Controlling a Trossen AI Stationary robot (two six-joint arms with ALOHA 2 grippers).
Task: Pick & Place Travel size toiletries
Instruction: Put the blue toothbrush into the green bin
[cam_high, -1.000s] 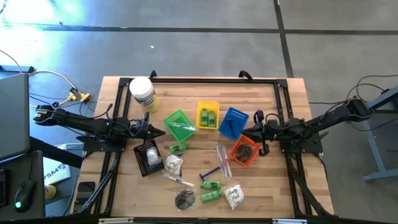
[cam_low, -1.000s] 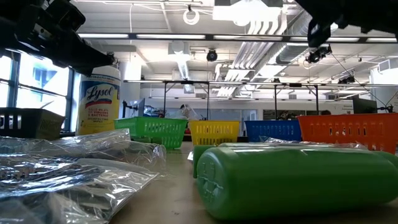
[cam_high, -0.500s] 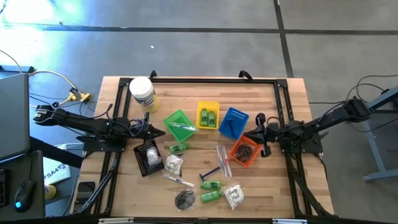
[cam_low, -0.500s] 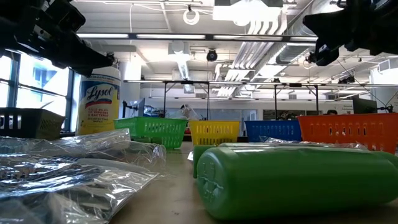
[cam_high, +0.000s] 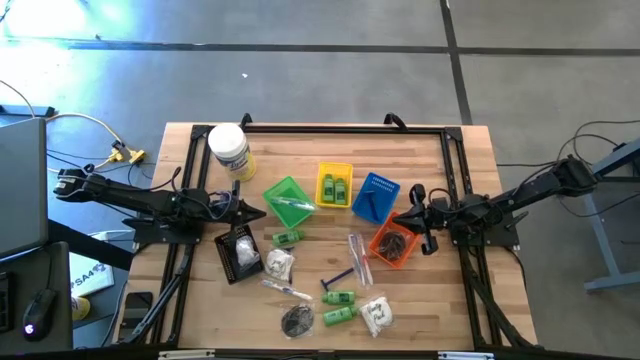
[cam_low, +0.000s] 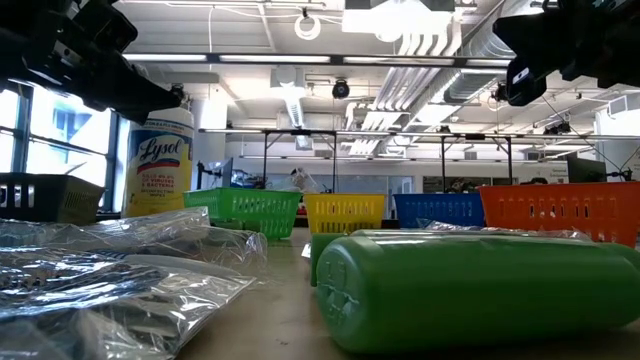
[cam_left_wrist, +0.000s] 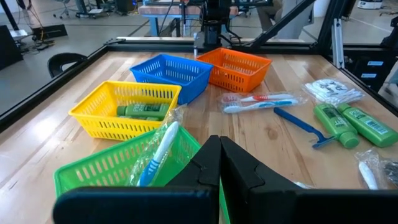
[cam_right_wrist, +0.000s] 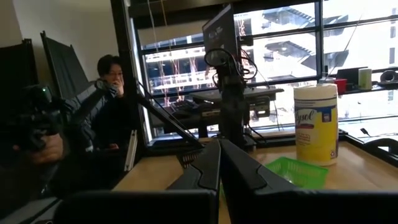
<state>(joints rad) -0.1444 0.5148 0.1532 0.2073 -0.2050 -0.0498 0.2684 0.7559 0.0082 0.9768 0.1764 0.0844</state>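
Loose travel size toiletries lie across the near half of the table (cam_high: 470, 180): a green bottle (cam_high: 339, 297) with a second just nearer, a white sachet (cam_high: 376, 315), a black round pouch (cam_high: 296, 319), a blue-handled razor (cam_high: 338, 275), clear-wrapped toothbrushes (cam_high: 358, 255) and a thin wrapped stick (cam_high: 285, 289).

Handling, as judged: all light. The bottles are stiff but round, apt to roll — best gripped across the body at mid-length. Sachets and wraps are soft and slippery; pinch a raised edge. The razor is best taken by the handle.

Left gripper (cam_high: 255, 212) is clenched and empty, just left of the green basket (cam_high: 288, 199). Right gripper (cam_high: 404, 219) is likewise clenched on nothing, over the far right rim of the orange basket (cam_high: 392, 243).

Clearance: the baskets — green, yellow (cam_high: 334, 185), blue (cam_high: 375, 197), orange — sit close together mid-table. The nearest items lie close to the near table edge. Open board lies far, behind the baskets.
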